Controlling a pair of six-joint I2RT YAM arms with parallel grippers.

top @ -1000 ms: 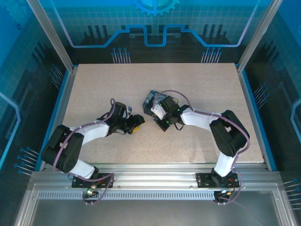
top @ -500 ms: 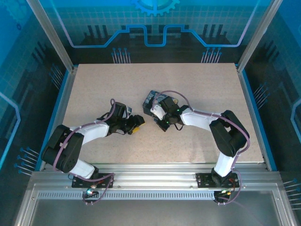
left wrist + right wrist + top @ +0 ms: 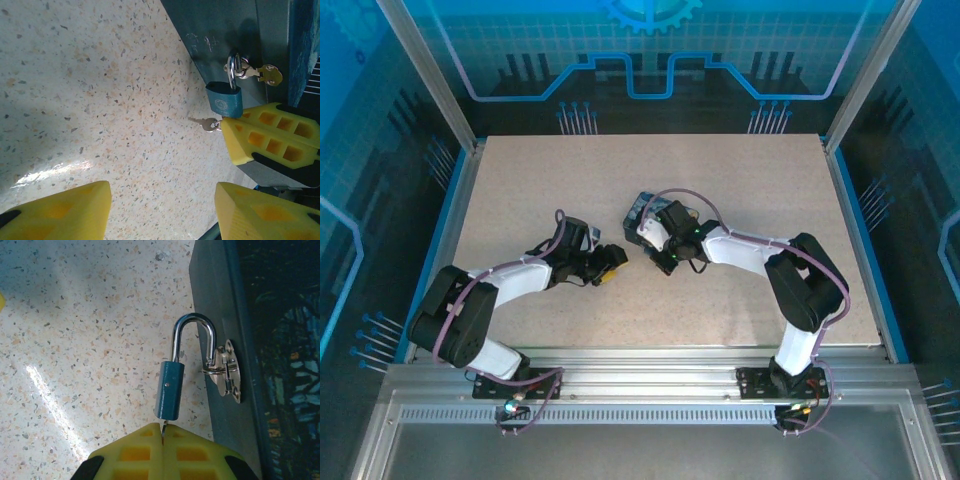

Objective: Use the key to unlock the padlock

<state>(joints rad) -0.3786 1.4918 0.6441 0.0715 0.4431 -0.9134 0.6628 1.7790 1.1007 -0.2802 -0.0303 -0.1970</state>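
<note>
table [image 3: 740, 170]: pale speckled top, both arms reaching to its middle.

tin [image 3: 212, 295]: lies flat mid-table, its grey side wall facing the work.

left gripper [image 3: 162, 200]: jaws parted with nothing between them, low over the table and aimed at the tin. it has not shifted in the last second.

right gripper [image 3: 163, 432]: pressed closed on the key, its tips butted against the lock's underside. over the last second its wrist has crept towards the tin and rolled slightly. i read that as the turn being made.

padlock [image 3: 169, 390]: blue body just beside the tin's wall, hung from the hasp [image 3: 227, 370]. its long axis runs parallel to that wall, with the keyway end towards the right gripper and the shackle [image 3: 194, 317] pointing away. the body shows edge-on while the shackle shows its full arch. one leg enters the body and the other stands clear, hooked in the hasp loop. by my judgement it is already released and only needs unhooking.

key [image 3: 163, 425]: a thin sliver between the closed tips, entering the body's base.

small key [image 3: 204, 122]: juts sideways by that fingertip. i cannot tell whether it is the same one.
</note>
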